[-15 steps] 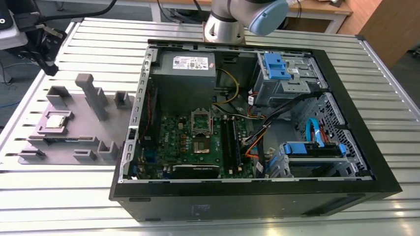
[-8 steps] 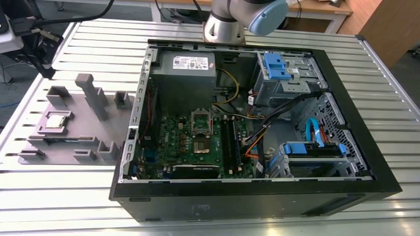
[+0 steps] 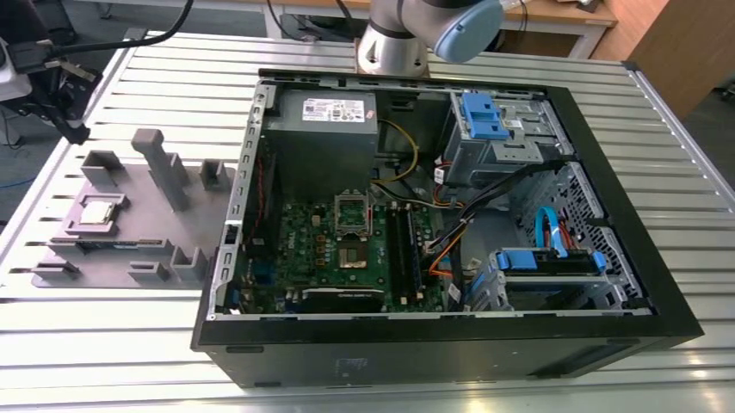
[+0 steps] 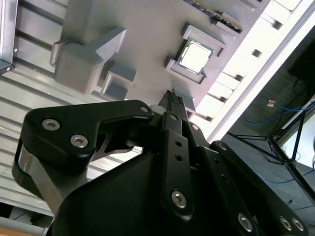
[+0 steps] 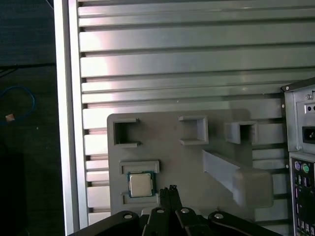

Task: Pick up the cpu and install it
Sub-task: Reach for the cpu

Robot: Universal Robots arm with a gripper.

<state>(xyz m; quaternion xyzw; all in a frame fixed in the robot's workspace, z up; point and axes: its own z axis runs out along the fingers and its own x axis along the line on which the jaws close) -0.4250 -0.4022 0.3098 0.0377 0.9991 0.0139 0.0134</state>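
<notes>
Ribbed aluminium table [image 3: 172,52] underneath. On the exterior view's left, grey fixture plate [image 3: 144,219] with the cpu [image 3: 98,212] lying flat in its pocket. Right of that, open PC case [image 3: 460,348], green motherboard [image 3: 333,258] inside. In both wrist views, gripper [image 5: 170,189] [image 4: 172,98] over the plate near the cpu, jaws pinched together on nothing.

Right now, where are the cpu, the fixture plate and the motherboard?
cpu [image 5: 141,184]: first wrist view, metal top.
fixture plate [image 5: 167,158]: first wrist view, bare surface.
motherboard [image 3: 301,234]: exterior view, green board area.
</notes>
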